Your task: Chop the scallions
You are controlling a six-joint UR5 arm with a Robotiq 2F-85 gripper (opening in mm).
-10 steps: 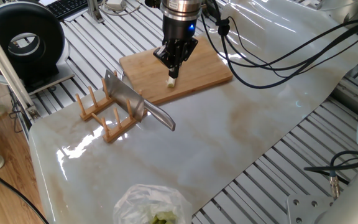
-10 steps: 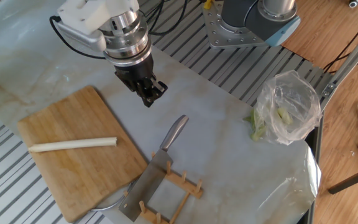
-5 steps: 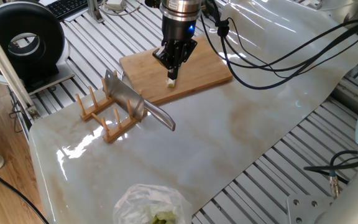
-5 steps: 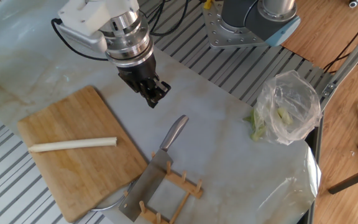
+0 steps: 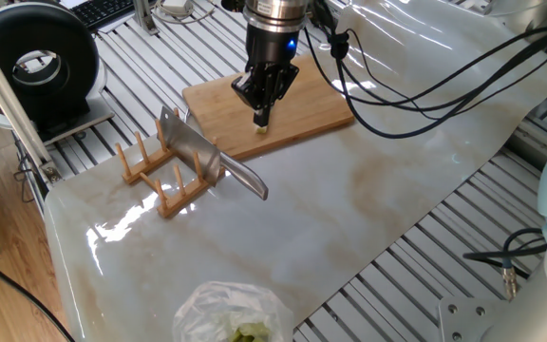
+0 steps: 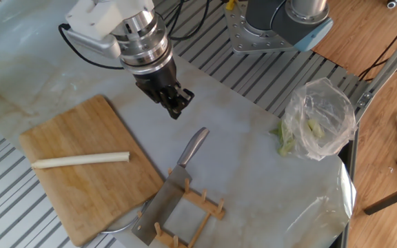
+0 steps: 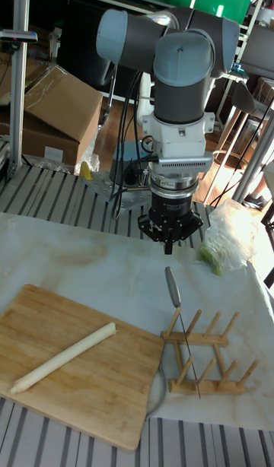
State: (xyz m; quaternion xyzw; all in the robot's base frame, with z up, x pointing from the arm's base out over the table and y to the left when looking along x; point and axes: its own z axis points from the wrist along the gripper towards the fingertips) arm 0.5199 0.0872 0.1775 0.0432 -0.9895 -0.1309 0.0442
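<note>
The fingers [image 6: 175, 105] point straight down and are pressed together with nothing between them, hanging in the air above bare marble, apart from everything on the worktop [image 6: 253, 172]; the tall fixed view shows the same clenched tips [image 7: 169, 246] just above the end of the cleaver's handle, without touching it. From the fingers, in the other fixed view, the cleaver [image 6: 174, 189] lies at about 6 o'clock, its grey handle aimed up toward the fingers and its broad blade standing on edge in the slots of a small wooden rack [image 6: 195, 210]. At about 8 o'clock from the fingers sits the bamboo cutting board [image 6: 67, 200], and on it lie the scallions [image 6: 81, 160], a single whole pale stalk, stretched roughly 9 to 3 o'clock across the middle of the board, uncut and well apart from the fingers. In the one fixed view the arm's wrist hides most of the stalk, and only its pale end [image 5: 262, 125] peeks out below the fingers [image 5: 261, 106]. At about 3 o'clock from the fingers, near the worktop's edge, rests a clear plastic bag [image 6: 319, 117] with green bits inside and spilling at its mouth.
</note>
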